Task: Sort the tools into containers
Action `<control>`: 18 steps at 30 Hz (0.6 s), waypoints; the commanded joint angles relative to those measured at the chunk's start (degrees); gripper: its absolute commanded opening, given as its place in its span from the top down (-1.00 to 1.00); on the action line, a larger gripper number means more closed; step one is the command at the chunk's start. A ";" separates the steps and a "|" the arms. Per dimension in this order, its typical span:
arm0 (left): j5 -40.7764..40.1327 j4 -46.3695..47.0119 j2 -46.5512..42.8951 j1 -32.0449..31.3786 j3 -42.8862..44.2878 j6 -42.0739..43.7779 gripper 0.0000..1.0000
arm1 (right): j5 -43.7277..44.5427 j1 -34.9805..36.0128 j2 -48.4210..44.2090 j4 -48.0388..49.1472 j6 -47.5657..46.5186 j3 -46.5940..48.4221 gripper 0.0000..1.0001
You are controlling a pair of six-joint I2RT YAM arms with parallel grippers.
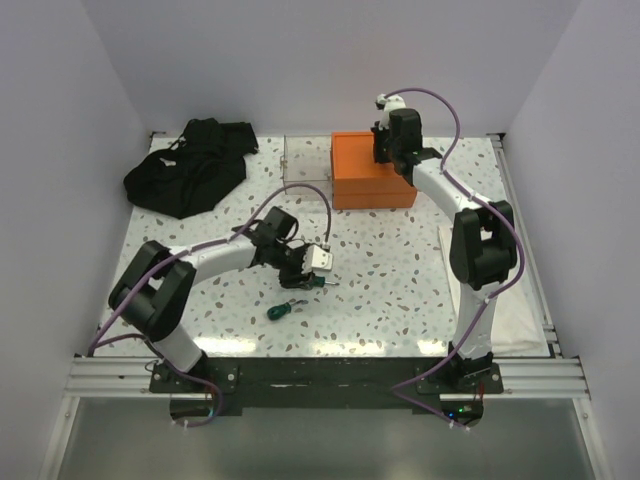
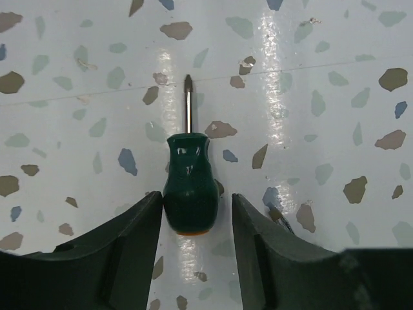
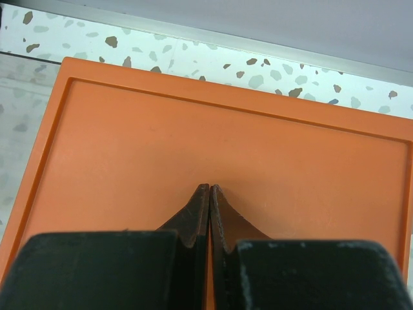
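A stubby screwdriver (image 2: 189, 184) with a green handle and an orange butt lies flat on the speckled table, its shaft pointing away from the wrist. My left gripper (image 2: 197, 197) is open, and its fingertips flank the butt of the handle with a gap on the right side. From above, the left gripper (image 1: 312, 275) hangs low over the table's middle, and a green screwdriver (image 1: 279, 311) lies just near-left of it. My right gripper (image 3: 210, 187) is shut and empty over the flat top of the orange box (image 3: 129, 142), also seen at the back (image 1: 360, 185).
A small clear bin (image 1: 305, 160) stands left of the orange box. A black cloth heap (image 1: 190, 165) lies at the back left. A white sheet (image 1: 520, 310) lies along the right edge beside the right arm's base.
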 commanded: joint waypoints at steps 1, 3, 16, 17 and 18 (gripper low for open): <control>-5.81 6.31 -0.75 -1.88 -1.53 -0.41 -0.04 | -0.29 0.76 3.11 -10.99 -0.48 -3.10 0.98; -6.34 6.58 1.18 -2.14 -0.74 -1.30 -0.04 | -0.29 0.76 3.20 -10.99 -0.56 -3.28 0.99; -5.64 2.81 2.95 -2.49 4.36 -3.85 0.62 | -0.29 0.76 3.11 -10.99 -0.65 -3.28 0.99; -4.68 1.67 1.99 -2.15 4.71 -3.85 0.62 | -0.20 0.85 3.11 -10.91 -0.65 -3.19 0.99; -3.10 1.05 1.20 -0.75 5.06 -3.77 0.63 | -0.20 0.76 3.02 -10.91 -0.83 -3.19 0.99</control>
